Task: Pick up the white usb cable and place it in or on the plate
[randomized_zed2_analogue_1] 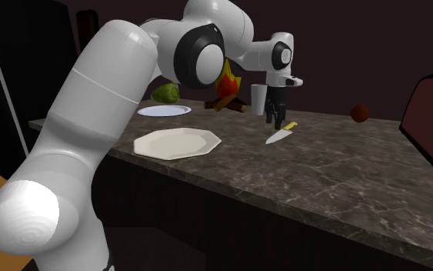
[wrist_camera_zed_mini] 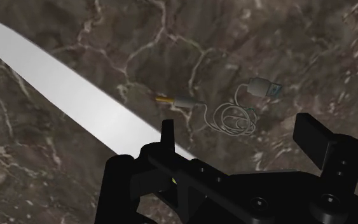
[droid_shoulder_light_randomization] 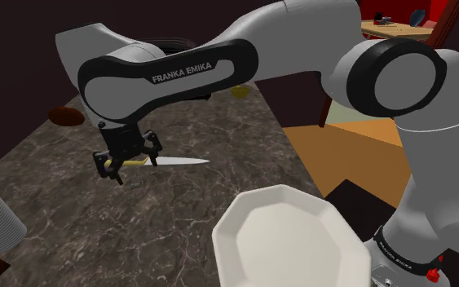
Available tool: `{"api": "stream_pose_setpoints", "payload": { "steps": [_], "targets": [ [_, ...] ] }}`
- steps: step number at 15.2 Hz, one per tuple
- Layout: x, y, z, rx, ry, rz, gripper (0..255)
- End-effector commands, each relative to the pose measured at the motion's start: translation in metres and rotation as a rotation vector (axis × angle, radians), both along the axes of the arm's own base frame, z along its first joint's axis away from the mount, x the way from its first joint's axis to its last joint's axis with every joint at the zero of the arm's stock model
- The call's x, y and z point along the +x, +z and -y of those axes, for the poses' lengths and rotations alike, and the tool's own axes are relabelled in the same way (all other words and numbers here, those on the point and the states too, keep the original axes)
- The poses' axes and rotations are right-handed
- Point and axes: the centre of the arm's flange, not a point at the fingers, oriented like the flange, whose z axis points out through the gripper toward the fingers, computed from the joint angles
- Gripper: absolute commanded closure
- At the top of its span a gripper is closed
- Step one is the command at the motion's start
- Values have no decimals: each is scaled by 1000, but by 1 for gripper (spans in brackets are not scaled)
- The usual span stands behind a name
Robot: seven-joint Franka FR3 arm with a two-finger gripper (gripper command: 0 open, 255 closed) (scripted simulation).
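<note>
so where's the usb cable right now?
In the wrist view, the usb cable lies coiled on the counter just ahead of the gripper, beside the knife.

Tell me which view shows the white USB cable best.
The wrist view: the USB cable lies coiled on the marbled counter beside the knife. In the shoulder and second exterior views the gripper hangs over that spot and the cable is too small to make out.
</note>
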Motion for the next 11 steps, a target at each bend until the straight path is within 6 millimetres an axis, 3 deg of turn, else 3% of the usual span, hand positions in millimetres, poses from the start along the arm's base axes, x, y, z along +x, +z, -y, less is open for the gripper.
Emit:
{"api": "stream_pose_setpoints", "payload": {
  "steps": [1,5,6,11],
  "targets": [
    [0,-1,0,0,0,0,0],
    [0,-1,0,0,0,0,0],
    [0,-1,0,0,0,0,255],
    [0,-1,0,0,0,0,255]
  ]
}}
